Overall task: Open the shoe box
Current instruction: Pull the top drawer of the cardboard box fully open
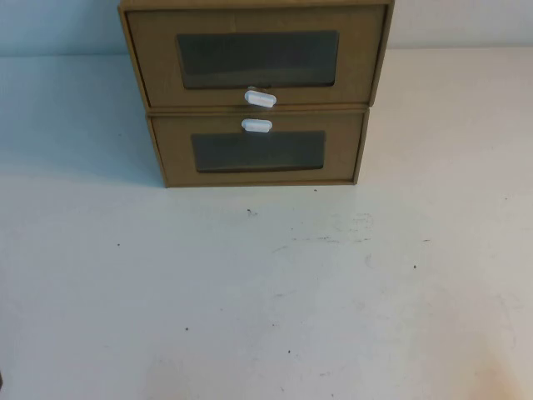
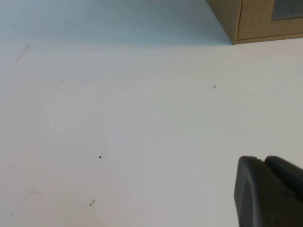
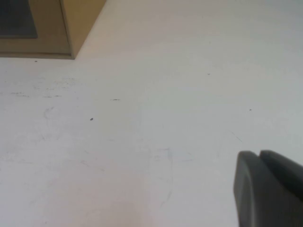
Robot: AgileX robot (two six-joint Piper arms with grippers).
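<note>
Upper shoe box point(image 1: 256, 58) stacked on lower shoe box point(image 1: 258, 154) at the far side of the bench point(image 1: 266, 300) — both drawer fronts closed.
The upper box's top is cut off by the frame, and the dark windows hide any contents. The left gripper point(image 2: 263, 163), only its tip showing, hangs over the bench well clear of the lower box's left front corner, fingers pressed together; the right gripper point(image 3: 259, 155) — also pressed together — sits likewise off its right front corner.
</note>
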